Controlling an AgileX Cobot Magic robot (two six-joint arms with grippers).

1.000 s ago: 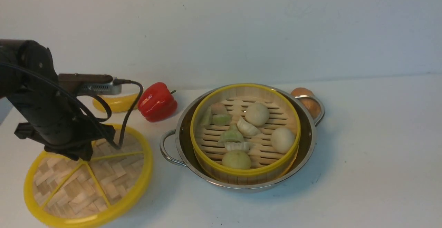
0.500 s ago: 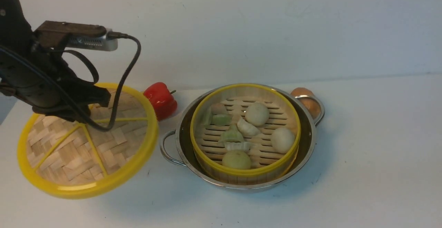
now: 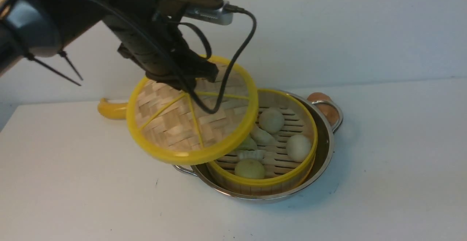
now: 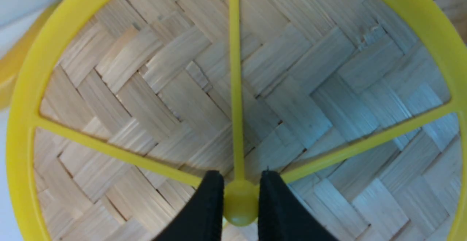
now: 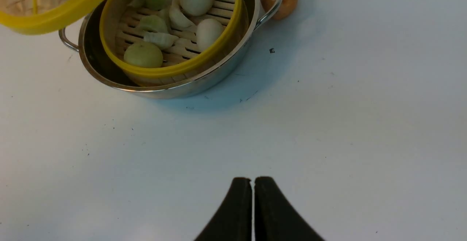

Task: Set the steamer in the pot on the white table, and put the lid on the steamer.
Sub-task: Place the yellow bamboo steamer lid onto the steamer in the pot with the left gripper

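Observation:
The steamer (image 3: 268, 183) sits inside the pot (image 3: 325, 144) on the white table (image 3: 73, 182); buns and dumplings (image 3: 271, 120) lie on its slatted floor. My left gripper (image 3: 186, 90) is shut on the yellow centre hub of the lid (image 3: 171, 124). It holds the lid tilted in the air over the left part of the steamer and pot. In the left wrist view the black fingers (image 4: 208, 204) pinch the hub, and the lid (image 4: 292, 88) fills the frame. My right gripper (image 5: 252, 182) is shut on nothing, high over the table on the near side of the pot (image 5: 204, 84).
A yellow banana (image 3: 111, 110) lies at the back left, partly behind the lid. A brown round item (image 3: 320, 98) sits behind the pot's far right handle (image 3: 337, 115). The left arm's cable (image 3: 240, 51) hangs across the lid.
The left arm has lifted the lid off the table at the left and carried it up and to the right, over the pot's left side. The red pepper is now hidden behind it.

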